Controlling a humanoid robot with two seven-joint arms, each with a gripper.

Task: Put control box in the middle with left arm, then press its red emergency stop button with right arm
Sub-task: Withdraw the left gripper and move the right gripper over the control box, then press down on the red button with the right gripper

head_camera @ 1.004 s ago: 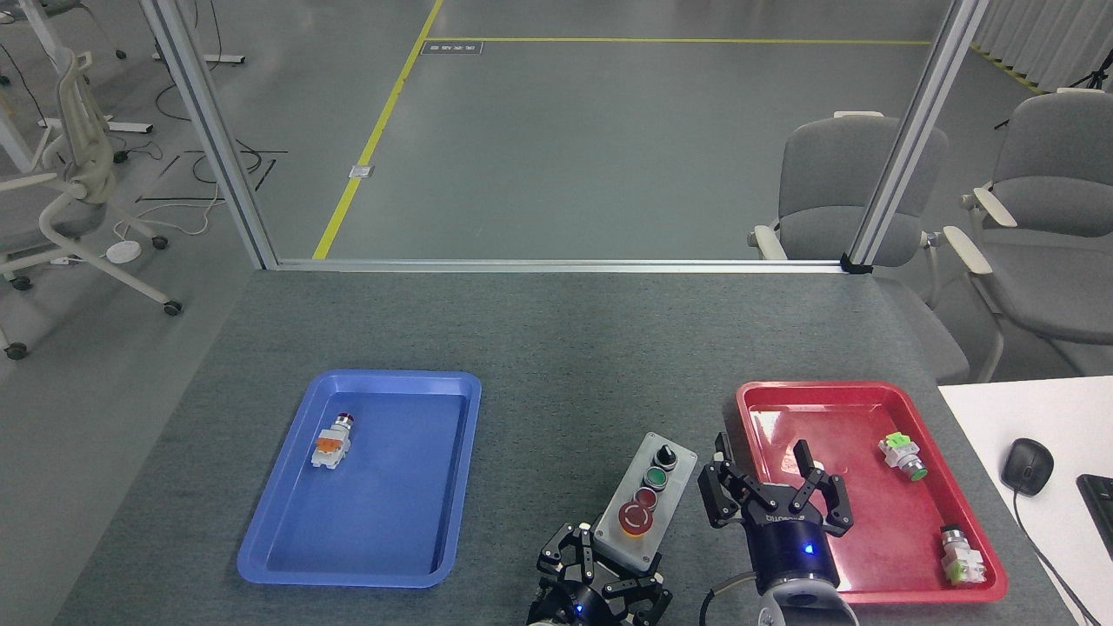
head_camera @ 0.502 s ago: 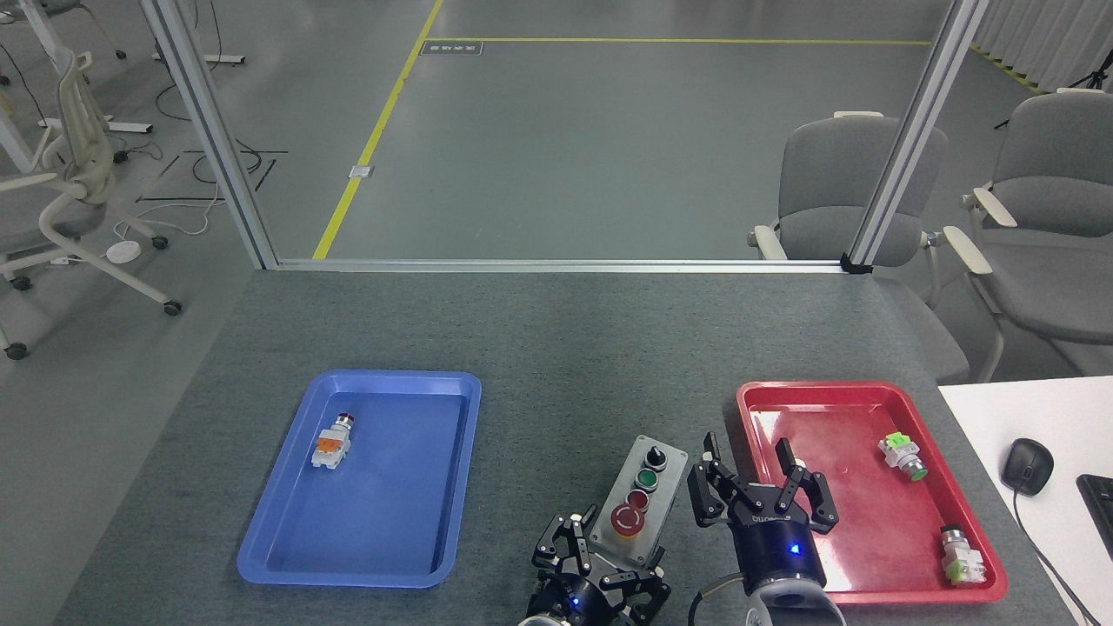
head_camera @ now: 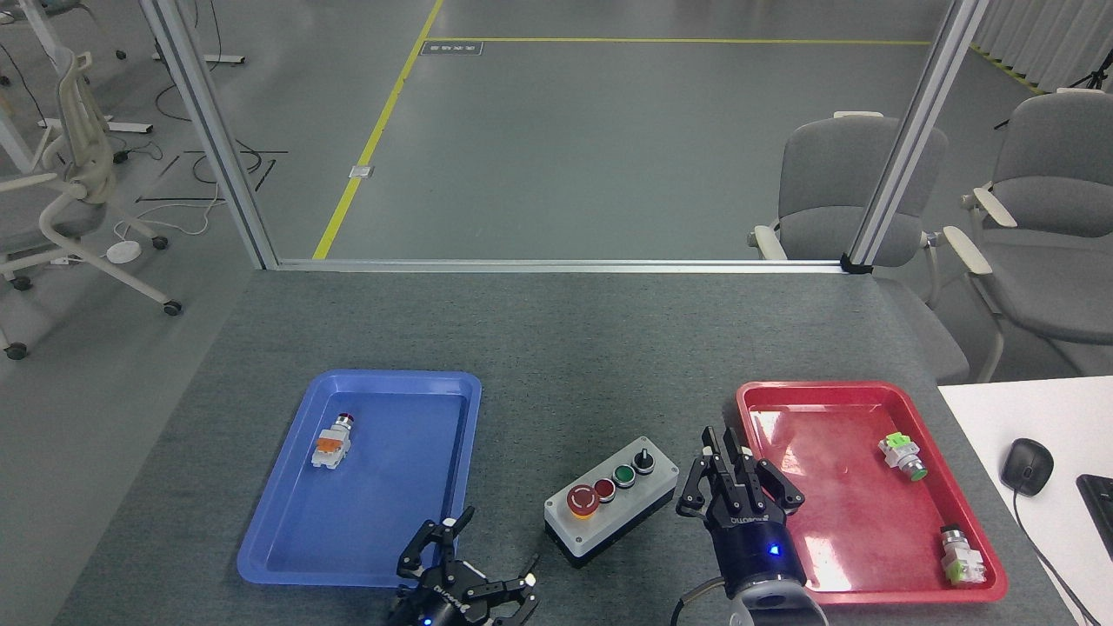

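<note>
While control box [head_camera: 611, 499] sits on grey felt between blue tray [head_camera: 261, 556] and red tray [head_camera: 869, 391], left gripper [head_camera: 487, 548] gapes empty nearby; right gripper [head_camera: 729, 452] pinched closed, empty, beside box.

My left gripper [head_camera: 491, 546] now sits open and clear of the control box [head_camera: 611, 497], off to its left. The box lies turned, red emergency stop button [head_camera: 582, 500] pointing left. My right gripper [head_camera: 729, 452] has its fingers drawn together.
</note>
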